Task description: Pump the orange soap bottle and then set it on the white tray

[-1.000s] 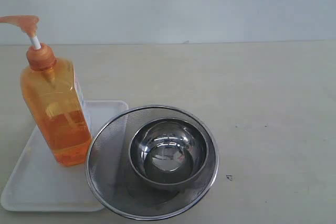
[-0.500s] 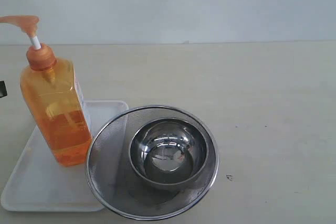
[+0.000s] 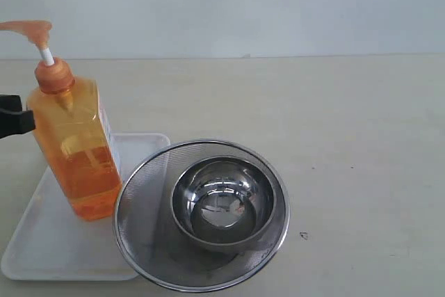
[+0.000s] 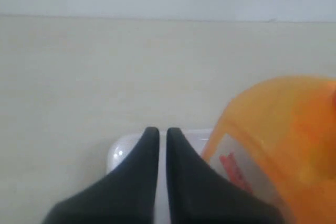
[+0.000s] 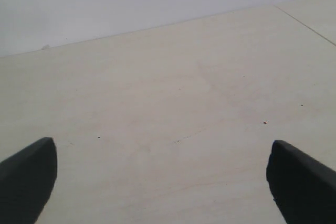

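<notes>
The orange soap bottle point(image 3: 76, 151) point(image 4: 283, 129) stands upright on the white tray point(image 3: 42, 241) point(image 4: 118, 148) at the near left of the table point(image 3: 361, 137), its pump head raised. The left gripper point(image 3: 28, 122) point(image 4: 158, 130) hangs just left of the bottle's shoulder, its jaws clenched on nothing. To the right, a steel mesh strainer point(image 3: 139, 199) overlaps the tray's right edge and holds a steel bowl point(image 3: 222, 199). The right gripper point(image 5: 161, 145) hovers over bare table, its jaws released wide.

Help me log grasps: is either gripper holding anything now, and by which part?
Nothing is held. The left gripper is shut, empty, beside the orange soap bottle; the right gripper is open over the table.
</notes>
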